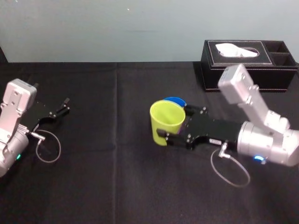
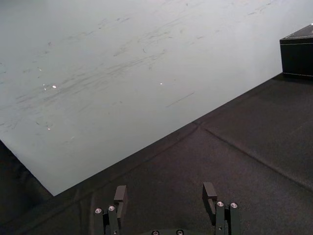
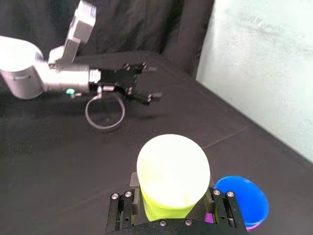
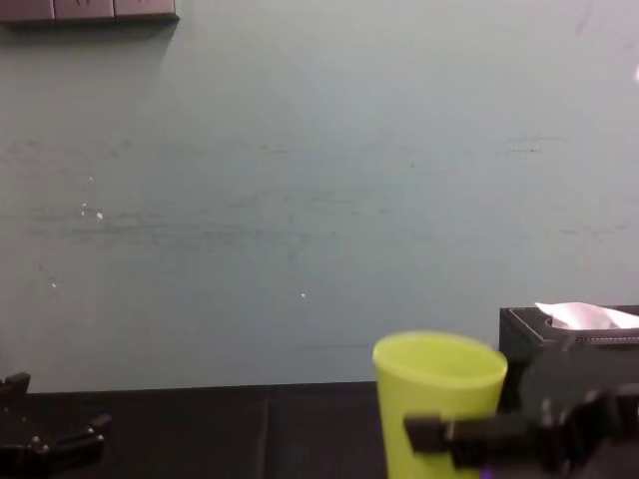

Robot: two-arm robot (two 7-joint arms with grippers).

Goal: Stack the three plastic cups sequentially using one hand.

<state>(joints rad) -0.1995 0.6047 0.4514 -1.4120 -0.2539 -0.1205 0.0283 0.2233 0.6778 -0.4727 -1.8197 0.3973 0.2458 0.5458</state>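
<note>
Right claw (image 3: 172,190): clenched on the yellow-green tapered plastic cup (image 1: 167,122), one finger on each side of its body, cup upright with its mouth open upward. The base is clear of the black tablecloth (image 1: 117,177). Just beside the claw's far finger stands the blue plastic cup (image 3: 241,201). It sits inside a purple plastic cup (image 3: 208,217), of which a sliver shows beneath. A black tissue box (image 1: 247,70) stands beyond the claw. Left claw (image 2: 165,193): released, fingers spread, parked well apart.

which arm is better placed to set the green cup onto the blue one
Right. The right gripper holds the yellow-green cup beside the blue cup; the left gripper sits open, far off.
</note>
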